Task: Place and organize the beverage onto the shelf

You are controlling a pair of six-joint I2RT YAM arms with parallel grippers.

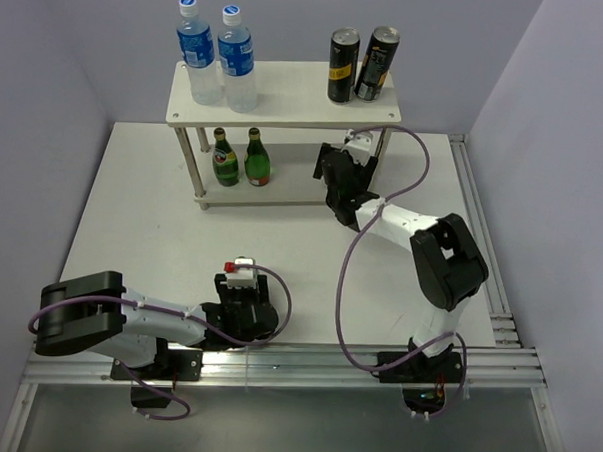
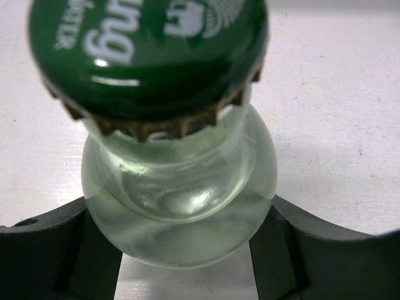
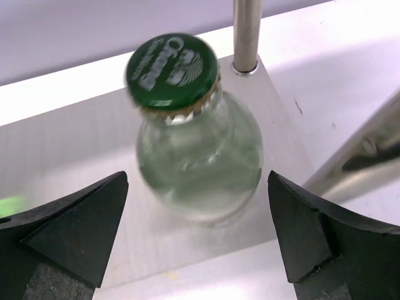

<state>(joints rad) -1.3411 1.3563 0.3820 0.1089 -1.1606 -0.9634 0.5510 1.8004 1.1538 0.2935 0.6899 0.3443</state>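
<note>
The cream shelf (image 1: 287, 100) stands at the back of the table. Its top board carries two blue-labelled plastic bottles (image 1: 217, 52) and two dark cans (image 1: 361, 65). Two dark green glass bottles (image 1: 239, 158) stand on the lower board. My right gripper (image 1: 331, 165) is at the lower tier's right end, open. A clear glass bottle with a green cap (image 3: 197, 156) stands upright on the lower board (image 3: 75, 156) between its fingers (image 3: 81, 225), touching neither. Near the table's front, my left gripper (image 1: 241, 288) is shut on a second clear green-capped bottle (image 2: 181, 206), which stands upright on the table.
A metal shelf leg (image 3: 245, 31) rises just behind the bottle at the right gripper. An aluminium rail (image 1: 478, 244) runs along the table's right edge and another along the front (image 1: 305, 364). Walls close in the back and both sides.
</note>
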